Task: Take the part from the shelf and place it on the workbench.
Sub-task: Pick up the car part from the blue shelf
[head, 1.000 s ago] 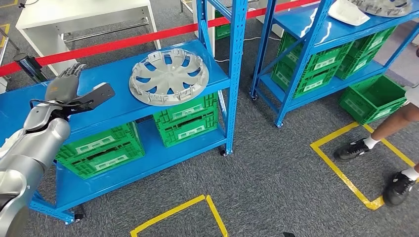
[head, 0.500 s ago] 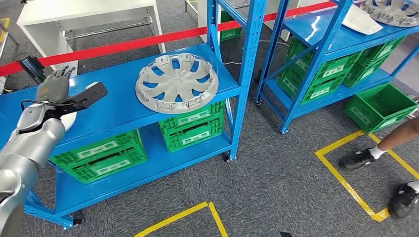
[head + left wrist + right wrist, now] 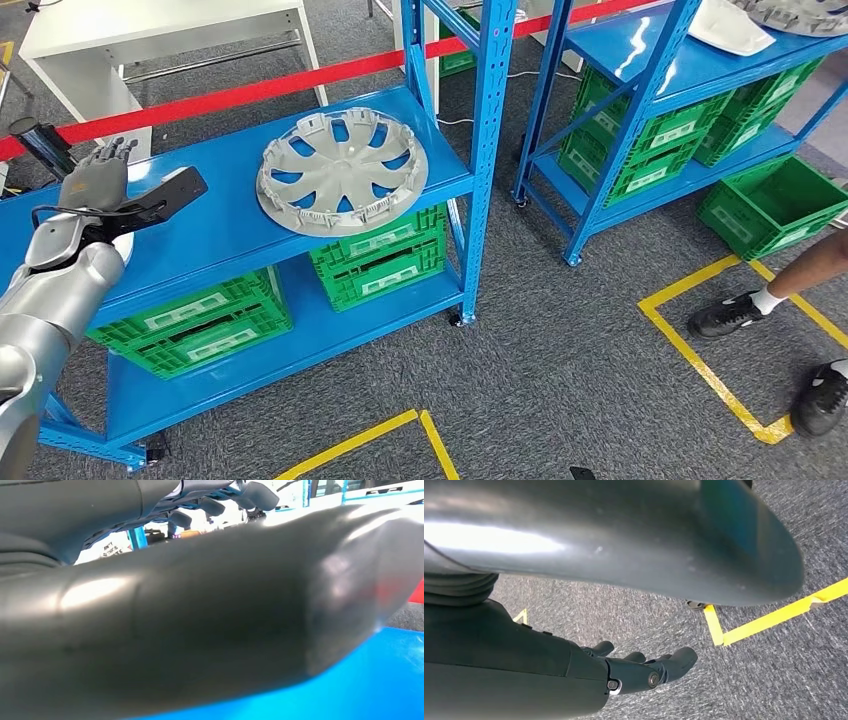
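A grey hubcap [image 3: 342, 170] lies flat on the top board of the blue shelf [image 3: 230, 235], near its right post. My left hand [image 3: 97, 182] hovers over the left part of that board, well left of the hubcap and apart from it. Its fingers are spread, the dark thumb [image 3: 170, 194] points forward, and it holds nothing. In the left wrist view the thumb [image 3: 200, 620] sits just above the blue board [image 3: 390, 680]. My right hand [image 3: 644, 669] hangs over the grey carpet with its fingers loosely extended and empty.
A white workbench [image 3: 160, 25] stands behind the shelf, past a red barrier tape [image 3: 250, 90]. Green crates [image 3: 380, 255] fill the lower shelf. A second blue shelf [image 3: 690, 70] at right carries another hubcap [image 3: 800, 12]. A person's shoes [image 3: 735, 315] stand by yellow floor tape [image 3: 700, 365].
The whole picture has swayed, so the camera moved. My left hand has drifted a little further left of the hubcap. The person's feet have stayed in place.
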`<action>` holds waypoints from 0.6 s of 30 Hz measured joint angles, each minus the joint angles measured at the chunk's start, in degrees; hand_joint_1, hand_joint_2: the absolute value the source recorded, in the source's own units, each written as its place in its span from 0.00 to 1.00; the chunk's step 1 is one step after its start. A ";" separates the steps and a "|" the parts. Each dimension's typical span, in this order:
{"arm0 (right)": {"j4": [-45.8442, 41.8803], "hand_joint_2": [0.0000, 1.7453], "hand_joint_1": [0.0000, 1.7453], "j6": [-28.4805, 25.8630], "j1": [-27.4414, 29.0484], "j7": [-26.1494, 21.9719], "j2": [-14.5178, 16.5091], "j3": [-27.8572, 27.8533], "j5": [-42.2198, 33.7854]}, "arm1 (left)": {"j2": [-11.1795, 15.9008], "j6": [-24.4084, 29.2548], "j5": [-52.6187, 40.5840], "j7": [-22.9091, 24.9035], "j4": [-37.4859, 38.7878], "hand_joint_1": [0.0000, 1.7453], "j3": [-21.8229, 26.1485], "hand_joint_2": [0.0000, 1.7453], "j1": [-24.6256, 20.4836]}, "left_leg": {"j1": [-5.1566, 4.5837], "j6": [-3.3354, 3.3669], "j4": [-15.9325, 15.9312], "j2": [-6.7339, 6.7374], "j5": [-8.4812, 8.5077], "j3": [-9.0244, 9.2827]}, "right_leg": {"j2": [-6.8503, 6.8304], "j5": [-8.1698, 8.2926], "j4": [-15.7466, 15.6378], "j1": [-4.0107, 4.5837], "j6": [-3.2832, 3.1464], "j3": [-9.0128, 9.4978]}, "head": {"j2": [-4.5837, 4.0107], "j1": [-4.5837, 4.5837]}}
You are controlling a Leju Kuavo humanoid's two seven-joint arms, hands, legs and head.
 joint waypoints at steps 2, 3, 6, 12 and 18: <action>-0.01 0.00 0.00 0.00 -0.02 0.03 -0.01 -0.01 0.04 | 0.10 0.00 0.00 -0.08 0.04 0.00 0.00 0.00 -0.01 | 0.00 0.12 -0.32 0.00 0.23 0.09 | -0.03 0.19 -0.28 0.01 0.36 0.26 | 0.00 0.01; -0.02 0.00 0.00 0.00 -0.03 0.04 -0.03 -0.02 0.05 | 0.13 -0.01 0.01 -0.12 0.03 0.00 0.00 0.00 -0.01 | 0.18 0.16 -0.75 0.07 0.51 0.41 | -0.08 0.19 -0.26 0.06 0.59 0.34 | 0.00 0.02; -0.04 0.00 0.00 0.01 -0.05 0.04 -0.10 -0.02 0.06 | 0.13 -0.02 0.01 -0.16 -0.02 0.00 0.00 0.00 -0.03 | 0.83 0.41 -1.79 0.34 1.23 1.38 | -0.20 -2.56 5.05 0.03 1.39 -2.17 | 0.00 0.25; -0.04 0.00 0.00 0.00 0.09 0.05 -0.17 -0.02 0.06 | 0.07 -0.04 0.01 -0.16 0.24 0.00 0.00 0.00 0.42 | 1.46 -0.28 -0.63 -0.13 0.21 1.49 | -0.10 -1.30 8.66 -1.19 3.06 -4.72 | 0.00 0.32; -0.04 0.00 0.00 0.10 0.07 0.09 -0.15 -0.02 0.38 | 0.02 -0.43 0.00 -0.29 0.24 0.00 0.02 0.00 0.35 | 1.65 -2.55 0.42 -1.13 -1.31 0.79 | 0.24 -0.79 1.22 -1.06 0.85 -0.24 | 0.00 0.45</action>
